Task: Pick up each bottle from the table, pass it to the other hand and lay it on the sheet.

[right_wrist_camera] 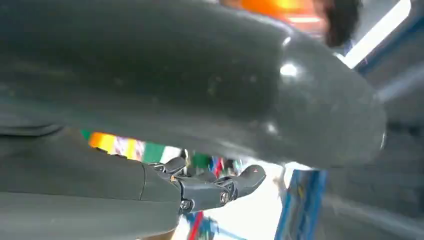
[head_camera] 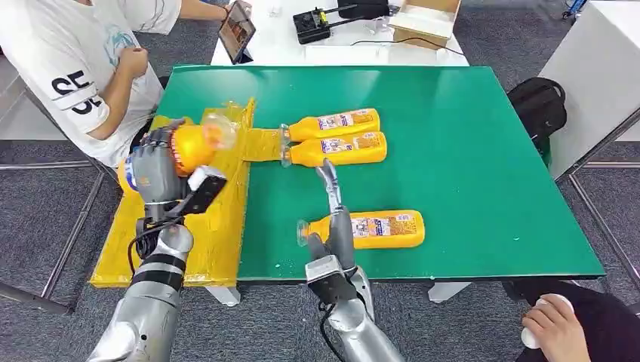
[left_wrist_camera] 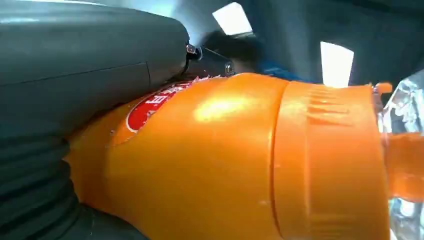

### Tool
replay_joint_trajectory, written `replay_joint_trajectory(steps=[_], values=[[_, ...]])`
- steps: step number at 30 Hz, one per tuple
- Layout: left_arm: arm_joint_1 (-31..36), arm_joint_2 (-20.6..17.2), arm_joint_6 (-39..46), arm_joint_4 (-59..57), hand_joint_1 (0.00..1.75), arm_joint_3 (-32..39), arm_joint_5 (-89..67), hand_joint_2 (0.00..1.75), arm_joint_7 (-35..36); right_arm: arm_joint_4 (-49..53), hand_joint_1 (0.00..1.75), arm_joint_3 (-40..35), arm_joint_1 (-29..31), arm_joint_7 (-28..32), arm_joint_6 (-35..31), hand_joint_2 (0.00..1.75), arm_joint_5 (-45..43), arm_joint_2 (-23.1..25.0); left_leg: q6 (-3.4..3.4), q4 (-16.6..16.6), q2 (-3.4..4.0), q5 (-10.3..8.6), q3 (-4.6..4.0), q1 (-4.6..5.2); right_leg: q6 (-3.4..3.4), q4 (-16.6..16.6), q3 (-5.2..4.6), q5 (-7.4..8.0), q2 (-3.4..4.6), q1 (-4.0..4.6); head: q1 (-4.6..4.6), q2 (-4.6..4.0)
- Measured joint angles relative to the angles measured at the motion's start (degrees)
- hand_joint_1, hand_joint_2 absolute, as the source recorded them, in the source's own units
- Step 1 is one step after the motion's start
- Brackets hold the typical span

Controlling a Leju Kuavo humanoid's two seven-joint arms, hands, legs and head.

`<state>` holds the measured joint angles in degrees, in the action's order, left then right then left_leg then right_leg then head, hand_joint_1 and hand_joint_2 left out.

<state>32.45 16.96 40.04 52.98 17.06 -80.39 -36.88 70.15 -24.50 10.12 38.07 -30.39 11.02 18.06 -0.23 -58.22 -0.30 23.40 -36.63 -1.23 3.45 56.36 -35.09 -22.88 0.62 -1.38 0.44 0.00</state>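
Observation:
My left hand [head_camera: 155, 170] grips an orange bottle [head_camera: 192, 145] raised over the yellow sheet [head_camera: 219, 219] at the table's left side. The left wrist view shows that bottle [left_wrist_camera: 225, 165] close up, pressed against my left hand [left_wrist_camera: 75, 65]. My right hand [head_camera: 336, 226] is open, fingers stretched forward, beside the neck end of a bottle [head_camera: 377, 228] lying near the table's front edge; contact is unclear. Two more bottles [head_camera: 336, 122] [head_camera: 340, 148] lie side by side in the middle, caps toward the sheet. The right wrist view shows my right hand [right_wrist_camera: 200, 100] with fingers [right_wrist_camera: 220, 187] extended.
A green table [head_camera: 468, 151] holds the bottles. A seated person [head_camera: 83, 68] is at the far left by the sheet. Another person's hand [head_camera: 551, 324] shows at bottom right. A white table [head_camera: 340, 30] behind carries a tablet, a controller and a box. A black bag [head_camera: 537, 105] lies at right.

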Motion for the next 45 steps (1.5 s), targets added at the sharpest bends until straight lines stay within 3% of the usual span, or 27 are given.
replay_joint_trajectory(steps=[2, 3, 5, 7, 10, 13, 17, 28, 41, 42, 43, 45], values=[[-0.3, -1.4, 0.0, 0.6, 1.75, 0.4, -11.9, 1.75, 10.2, 3.3, 0.00, -0.3, -1.0, 0.0, -2.0, 0.00, -0.5, -0.4, 0.00, 0.0, 0.11, 0.01, 0.01, 0.00, -0.01, 0.0, -0.10, 0.01, 0.04, 0.00, 0.02, 0.00], [-0.3, -2.6, 0.0, 0.5, 1.75, -1.9, -13.5, 1.75, 19.4, 4.9, 0.00, -0.4, -1.5, 0.0, -2.5, 0.00, -0.5, -0.6, 0.00, 0.0, 0.19, 0.01, 0.01, 0.00, -0.05, 0.0, -0.18, 0.06, 0.14, 0.01, 0.00, 0.00], [0.3, -5.3, 0.0, -0.3, 1.75, -8.9, -10.8, 1.75, 33.2, 7.1, 0.00, -0.6, -2.0, 0.0, -3.1, 0.00, -0.5, -0.9, -0.01, 0.0, 0.31, 0.01, 0.00, -0.02, -0.17, 0.0, -0.26, 0.13, 0.18, 0.03, -0.07, 0.00], [1.8, -9.3, 0.0, -2.5, 1.75, -19.1, -10.1, 1.75, 39.1, 9.2, 0.00, -0.7, -2.3, 0.0, -3.7, 0.00, -0.7, -1.4, -0.06, 0.0, -0.01, -0.10, -0.03, -0.11, -0.18, 0.0, -0.20, 0.06, -0.02, 0.10, -0.02, 0.00], [3.6, -11.9, 0.0, -7.0, 1.75, -29.9, -9.8, 1.75, 39.7, 10.4, 0.00, -1.3, -2.0, 0.0, -3.8, 0.00, -1.1, -1.5, -0.06, 0.0, -0.28, -0.13, -0.08, -0.10, -0.17, 0.1, 0.02, 0.06, -0.30, 0.09, 0.00, 0.00], [4.8, -13.2, 0.0, -11.9, 1.75, -35.1, -9.2, 1.75, 37.9, 11.4, 0.00, -1.7, -2.1, 0.0, -3.7, 0.00, -1.8, -1.8, -0.02, 0.0, 0.13, -0.10, -0.07, 0.02, -0.15, 0.0, -0.13, 0.14, 0.00, -0.01, 0.00, 0.00], [6.2, -15.2, -1.0, -17.2, 1.75, -41.8, -6.5, 1.75, 37.9, 11.7, 0.00, -1.7, -2.4, 0.0, -1.8, 0.00, -0.9, -1.8, -0.04, 0.0, 0.07, -0.11, -0.07, -0.02, -0.14, 0.0, -0.15, 0.15, 0.01, 0.03, -0.02, 0.00], [8.2, -16.5, -0.4, -31.9, 1.75, -42.1, -7.7, 1.75, 32.7, 11.6, 0.00, -2.1, -2.4, 0.0, -0.6, 0.00, -1.8, -1.8, -0.06, 0.0, 0.05, -0.13, -0.10, -0.05, -0.15, 0.1, -0.15, 0.12, -0.01, 0.04, 0.00, 0.00], [8.6, -16.8, -3.2, -36.4, 1.75, -39.7, -4.5, 1.75, 30.4, 8.6, 0.00, -3.0, -2.2, 0.0, 0.0, 0.00, -1.0, -1.6, -0.06, 0.0, 0.06, -0.13, -0.12, -0.05, -0.15, 0.1, -0.15, 0.13, -0.01, 0.04, 0.00, 0.00], [8.5, -16.8, -3.5, -36.5, 0.79, -39.2, -3.8, 1.75, 29.9, 8.3, 0.00, -3.0, -2.2, 0.0, 0.1, 0.00, -1.0, -1.6, -0.06, 0.0, 0.06, -0.13, -0.12, -0.05, -0.15, 0.1, -0.15, 0.13, -0.01, 0.04, -0.02, 0.00], [8.5, -16.8, -3.7, -36.5, 0.00, -38.5, -2.9, 1.75, 29.5, 8.1, 0.00, -3.0, -2.2, 0.0, 0.1, 0.00, -0.9, -1.6, -0.06, 0.0, 0.06, -0.13, -0.12, -0.05, -0.15, 0.1, -0.15, 0.13, -0.01, 0.04, 0.00, 0.00], [8.4, -16.8, -4.3, -36.6, 0.00, -36.9, -1.1, 1.75, 28.7, 7.5, 0.00, -3.0, -2.2, 0.0, 0.3, 0.00, -0.8, -1.6, -0.06, 0.0, 0.06, -0.13, -0.12, -0.05, -0.15, 0.1, -0.15, 0.12, -0.01, 0.04, 0.00, 0.00]])
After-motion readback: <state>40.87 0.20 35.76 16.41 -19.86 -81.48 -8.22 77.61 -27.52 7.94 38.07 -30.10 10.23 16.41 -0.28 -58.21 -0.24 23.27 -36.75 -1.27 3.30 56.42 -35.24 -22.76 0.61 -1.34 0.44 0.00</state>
